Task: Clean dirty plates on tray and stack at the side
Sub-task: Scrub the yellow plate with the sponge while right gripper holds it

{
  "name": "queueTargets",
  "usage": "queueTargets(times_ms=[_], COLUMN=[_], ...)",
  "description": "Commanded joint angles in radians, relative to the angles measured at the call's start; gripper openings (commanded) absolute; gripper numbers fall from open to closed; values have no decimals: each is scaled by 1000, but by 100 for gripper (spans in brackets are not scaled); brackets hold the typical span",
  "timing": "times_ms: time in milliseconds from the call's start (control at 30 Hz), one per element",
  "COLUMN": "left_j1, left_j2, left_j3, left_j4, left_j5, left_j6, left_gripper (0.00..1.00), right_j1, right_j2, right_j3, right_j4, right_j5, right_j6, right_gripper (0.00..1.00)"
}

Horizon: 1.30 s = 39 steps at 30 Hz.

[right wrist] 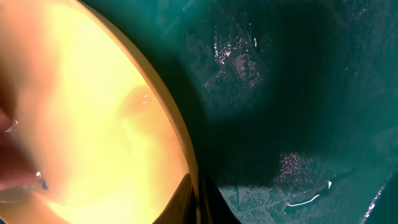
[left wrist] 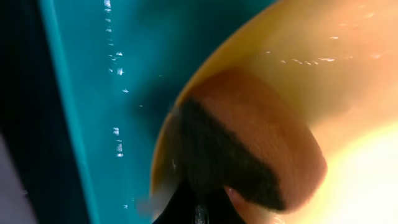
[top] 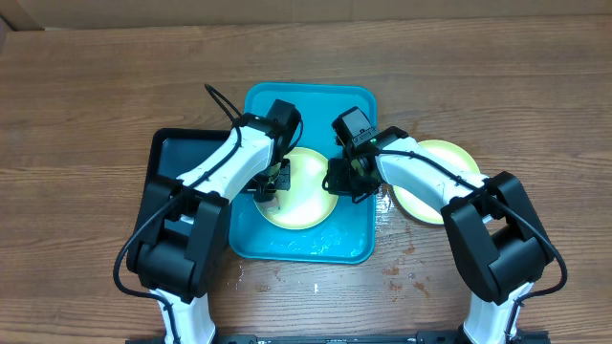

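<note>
Plate (top: 306, 199) lay in tray (top: 296, 250); left tool (top: 273, 182) at its left rim, right tool (top: 342, 182) at right rim; cannot tell either's grip.

On my overhead feed, a brown wooden table (top: 86, 86) fills nearly the whole view, its grain running left to right. The light is even, with soft shadows. A black tray (top: 164, 172) sits left of centre, and small dark specks (top: 392, 269) dot the wood near the front.
</note>
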Motion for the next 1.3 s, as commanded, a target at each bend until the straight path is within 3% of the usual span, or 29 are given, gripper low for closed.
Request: queueTargets(times_ms=[0, 67, 267, 333, 633, 800, 1033, 1267], left_j1=[34, 35, 5, -23, -77, -44, -19, -19], left_j2=[48, 48, 62, 71, 105, 104, 103, 103], left_j3=[0, 5, -14, -26, -26, -25, -25, -11], left_j4=[-23, 2, 194, 269, 259, 119, -50, -121], left_j5=[-180, -43, 647, 767, 814, 643, 80, -280], left_j6=[-14, 2, 106, 105, 27, 11, -85, -179], left_gripper=[4, 4, 4, 4, 4, 4, 4, 4], right_j1=[-3, -3, -3, -3, -3, -3, -3, -3], right_j2=[14, 14, 14, 14, 14, 14, 14, 14], right_j3=[-3, -3, -3, -3, -3, -3, -3, -3], right_j4=[-12, -13, -14, -14, -17, -17, -17, -17], right_j5=[37, 37, 37, 37, 37, 37, 37, 37], right_j6=[4, 4, 4, 4, 4, 4, 4, 4], right_gripper=[4, 4, 4, 4, 4, 4, 4, 4])
